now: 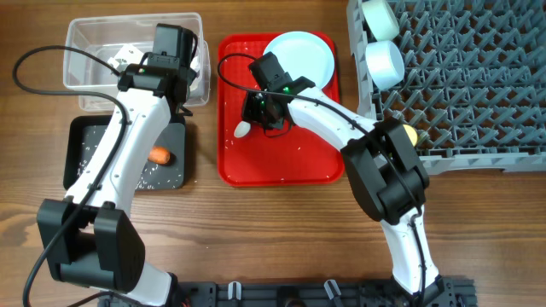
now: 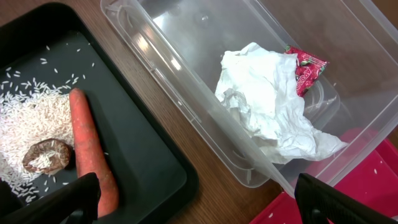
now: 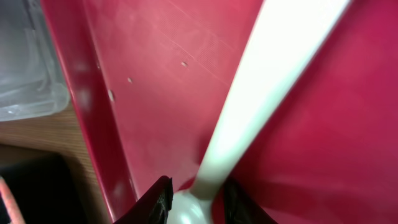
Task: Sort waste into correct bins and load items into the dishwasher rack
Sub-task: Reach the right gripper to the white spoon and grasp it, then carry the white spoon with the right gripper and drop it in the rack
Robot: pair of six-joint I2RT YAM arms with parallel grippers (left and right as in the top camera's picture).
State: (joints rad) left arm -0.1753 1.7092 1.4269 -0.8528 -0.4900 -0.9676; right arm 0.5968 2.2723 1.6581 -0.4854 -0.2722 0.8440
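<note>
In the right wrist view a white spoon (image 3: 261, 87) lies on the red tray (image 3: 155, 74), and my right gripper (image 3: 196, 199) is closing on it where handle meets bowl. From overhead the spoon's bowl (image 1: 241, 128) pokes out left of that gripper (image 1: 256, 111). My left gripper (image 1: 166, 60) hangs open over the clear tub (image 1: 94, 38), holding nothing. The tub (image 2: 186, 37) holds a crumpled napkin (image 2: 267, 99) and a red wrapper (image 2: 306, 68). The black tray (image 2: 143, 155) holds a carrot (image 2: 87, 143), a brown lump (image 2: 48, 155) and rice (image 2: 25, 124).
A pale blue plate (image 1: 299, 55) rests on the red tray's (image 1: 281, 166) far end. The grey rack (image 1: 478, 77) at right holds two bowls (image 1: 384, 61) and a yellow cup (image 1: 410, 134). The black tray (image 1: 175, 175) sits in front of the tub.
</note>
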